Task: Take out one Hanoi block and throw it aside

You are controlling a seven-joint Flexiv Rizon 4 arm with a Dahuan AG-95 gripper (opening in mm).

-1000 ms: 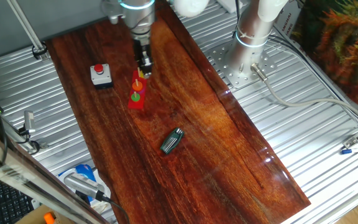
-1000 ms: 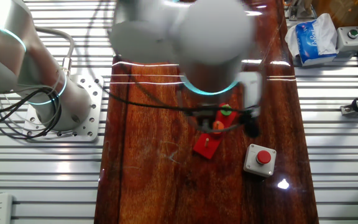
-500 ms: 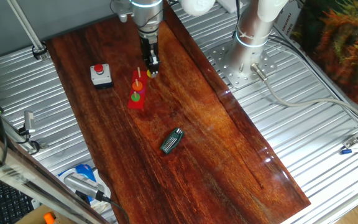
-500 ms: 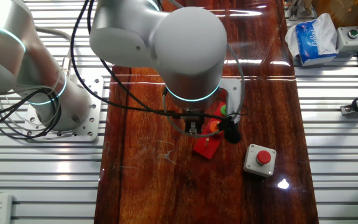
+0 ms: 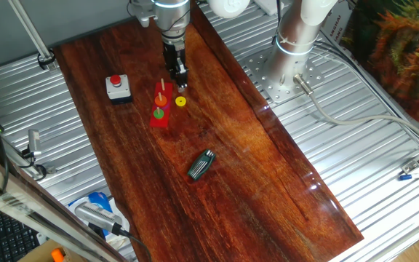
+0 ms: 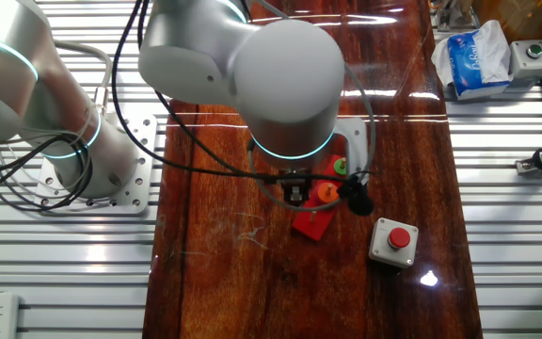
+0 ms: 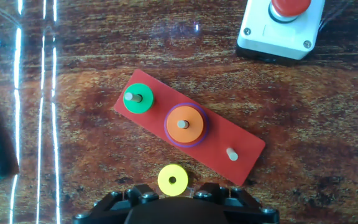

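Below my gripper [image 5: 181, 78] the fingers stood apart and held nothing. I saw the Hanoi block [image 7: 173, 180], small, yellow and round with a centre hole, lying flat on the dark wooden board [image 5: 268, 167] just under the fingertips, free of them. It sat just beside the long edge of the red base [image 7: 241, 163] without being on any peg. On that base I saw a green disc [image 7: 138, 98] and an orange disc [image 7: 185, 124], each on its own peg. Beyond the base sat a red push button [image 7: 282, 25] in its white box. Ribbed metal panels [image 5: 355, 160] flanked the board on both sides, and a white tissue pack [image 6: 473, 58] lay near one end.
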